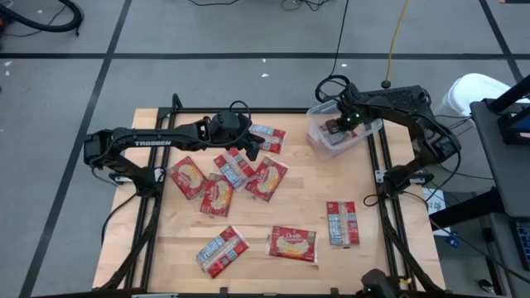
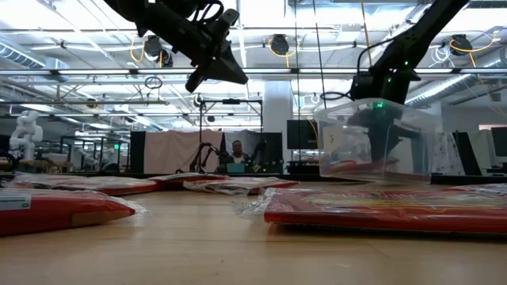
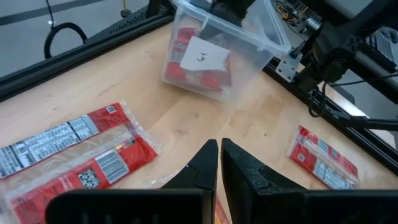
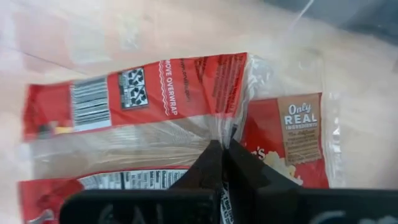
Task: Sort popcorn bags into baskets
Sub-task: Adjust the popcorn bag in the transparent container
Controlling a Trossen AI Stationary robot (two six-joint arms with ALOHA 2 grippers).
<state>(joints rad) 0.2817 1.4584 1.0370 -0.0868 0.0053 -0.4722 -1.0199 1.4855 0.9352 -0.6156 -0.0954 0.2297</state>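
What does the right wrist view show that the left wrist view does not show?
Only the right wrist view: the right gripper, jaws shut, pinching the edge of one of two popcorn bags in close-up, their barcode and print readable.
Only the left wrist view: the left gripper, jaws shut, loose packets on the table, and most of the clear tub from outside.
Both: red bags in the tub.

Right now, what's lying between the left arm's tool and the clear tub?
In the high view, one popcorn bag lies just past the left tool, then bare table up to the clear tub. The left wrist view shows that bare wood too.
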